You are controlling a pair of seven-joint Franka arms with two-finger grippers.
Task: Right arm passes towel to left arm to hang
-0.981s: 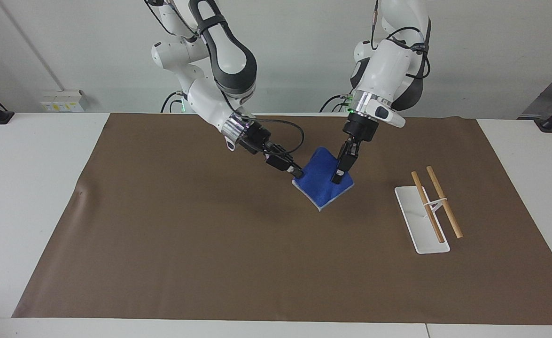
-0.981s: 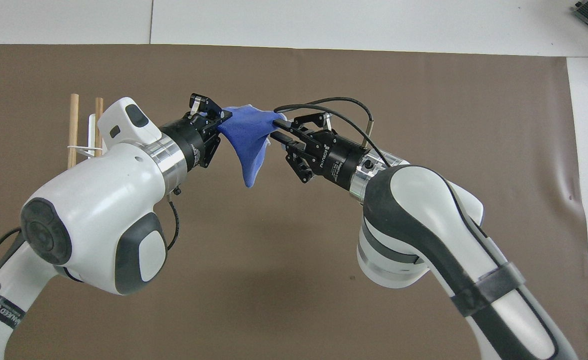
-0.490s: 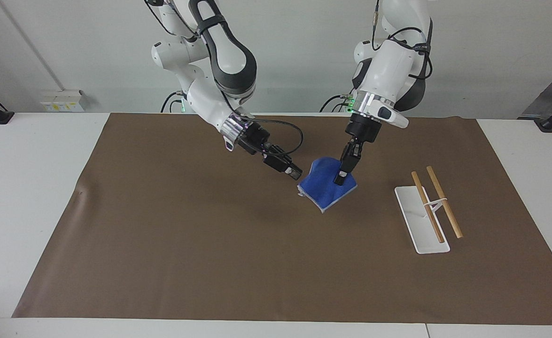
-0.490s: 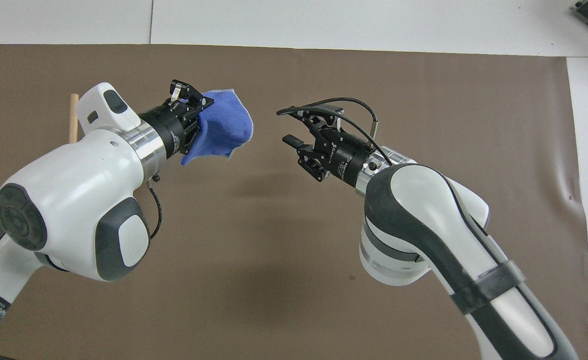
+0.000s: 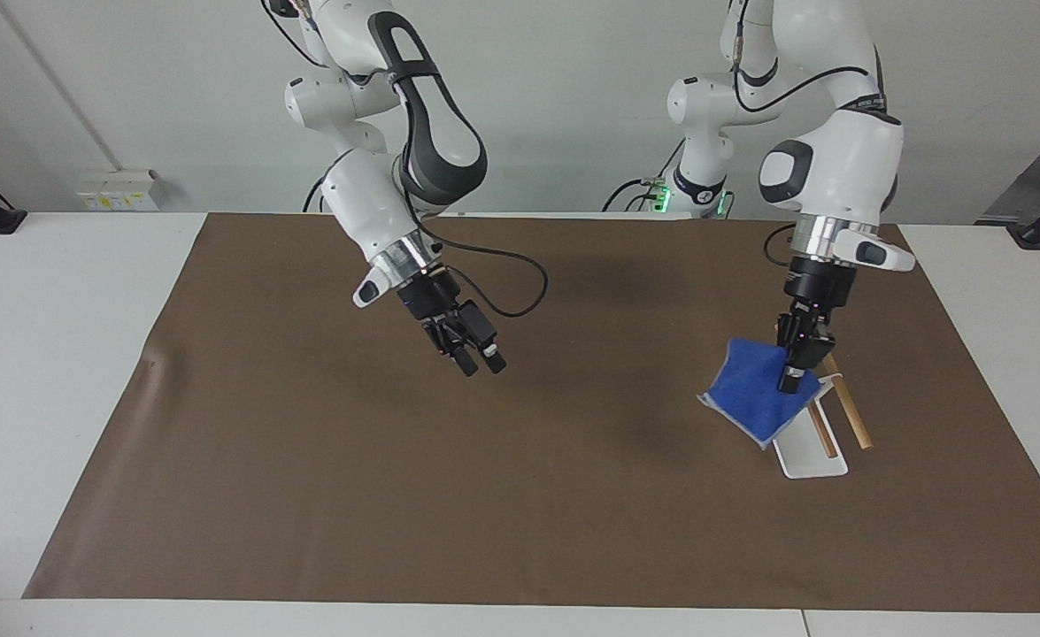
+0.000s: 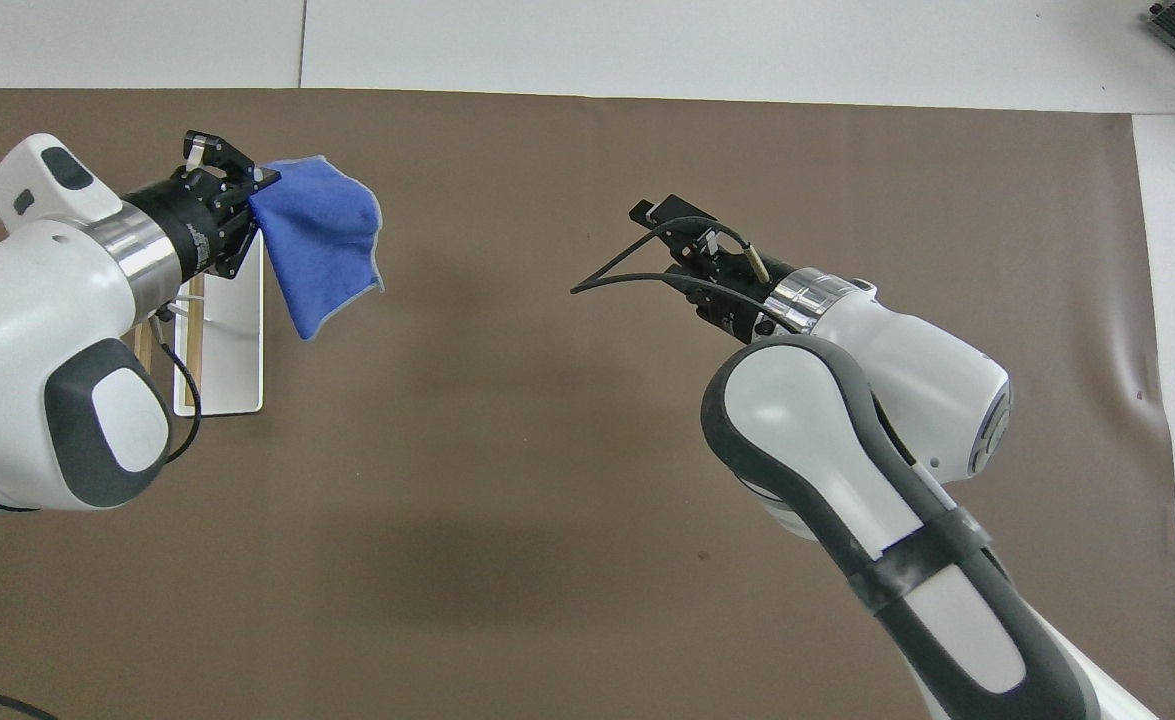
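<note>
Presently, handover done: my left end effector (image 5: 789, 379) is pinched shut on the towel (image 5: 754, 398), carrying it above the counter (image 5: 59, 372).
Towel, position: held in the air, hanging from my left fingertips over the rack (image 5: 810, 460), its lower corner drooping toward the rack's white base plate; I cannot tell whether cloth touches the rack.
Towel, in the overhead view: the blue cloth (image 6: 319, 245) spreads from my left end effector (image 6: 252, 195) toward the middle of the counter, its pale stitched edge showing.
Rack: white base plate (image 6: 232, 340) with two wooden rods (image 5: 847, 411) lying side by side above it, toward my left arm's end of the counter.
Rod axis: the rods run from nearer me to farther from me, slightly slanted.
Key relation: the towel trails out to the side of my left end effector and partly covers the rods' nearer ends; in my judgement the drape must go across the rods' long axis, so the cloth has to pass over a rod, not along it.
Nearer arm: my left, directly over the rack; my right is well apart.
Right end effector (image 5: 477, 361): spread wide, holding nothing, over the bare brown mat (image 5: 307, 495); it is moving away.
Risk, as I judge: the single-corner pinch lets the cloth swing or bunch on a rod.
</note>
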